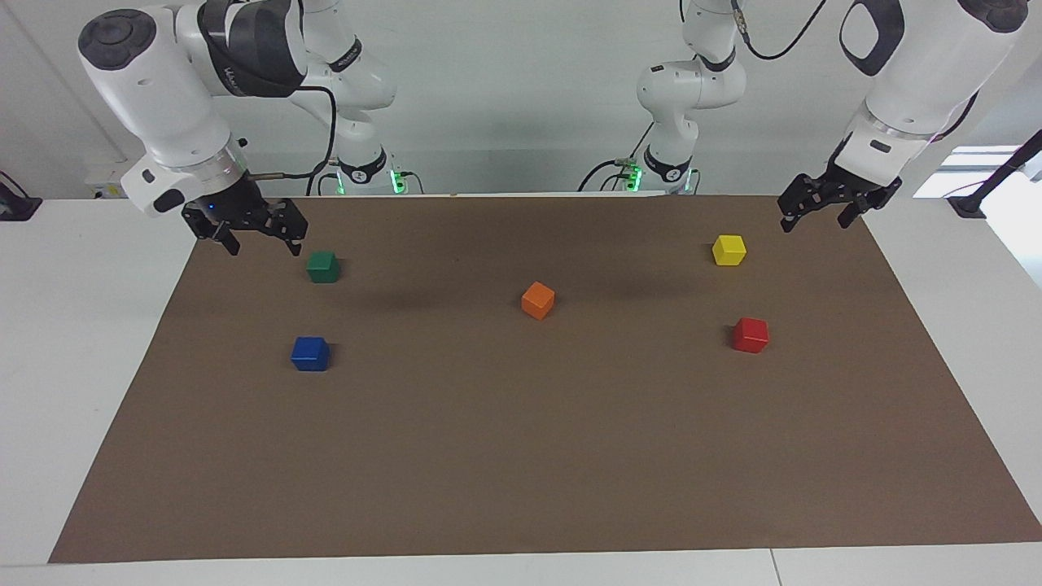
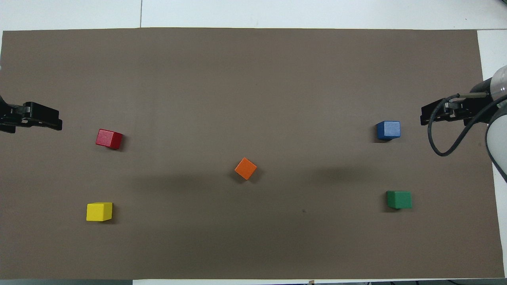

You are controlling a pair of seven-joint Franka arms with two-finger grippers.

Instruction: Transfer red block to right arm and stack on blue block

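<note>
The red block lies on the brown mat toward the left arm's end; it also shows in the overhead view. The blue block lies toward the right arm's end, also seen from above. My left gripper hangs open and empty in the air over the mat's edge at its own end, apart from the red block. My right gripper hangs open and empty over the mat's edge at its end, beside the blue block.
A green block lies nearer to the robots than the blue one. A yellow block lies nearer to the robots than the red one. An orange block lies mid-mat. The brown mat covers the table.
</note>
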